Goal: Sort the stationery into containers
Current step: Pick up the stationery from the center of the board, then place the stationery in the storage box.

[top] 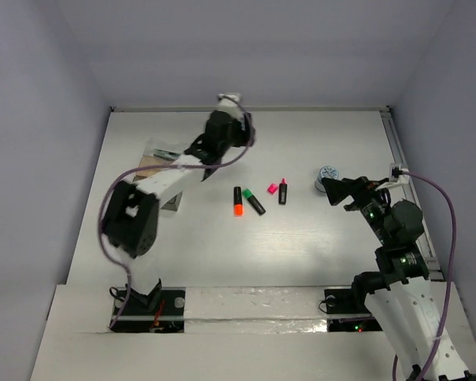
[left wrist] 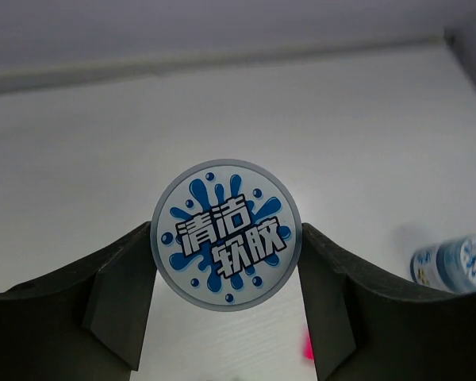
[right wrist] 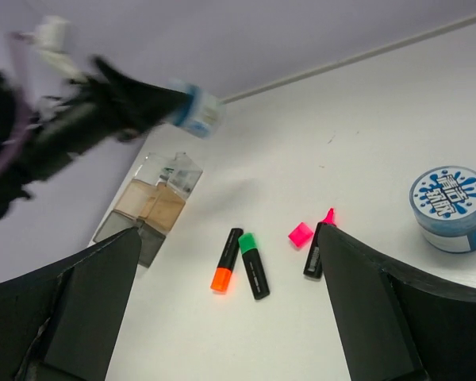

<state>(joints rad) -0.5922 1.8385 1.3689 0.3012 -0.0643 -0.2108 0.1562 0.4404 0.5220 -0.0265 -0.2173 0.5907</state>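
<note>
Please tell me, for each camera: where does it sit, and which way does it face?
Top external: above and behind the bases, looking down on the table; the left arm and right arm show.
Left wrist: on the left gripper, looking across the table toward a wall; its fingers clamp the held tub.
Right wrist: on the right gripper, well above the table, facing the markers and containers; its open fingers frame the view.
Shared: both wrist views show the second tub standing on the table.
</note>
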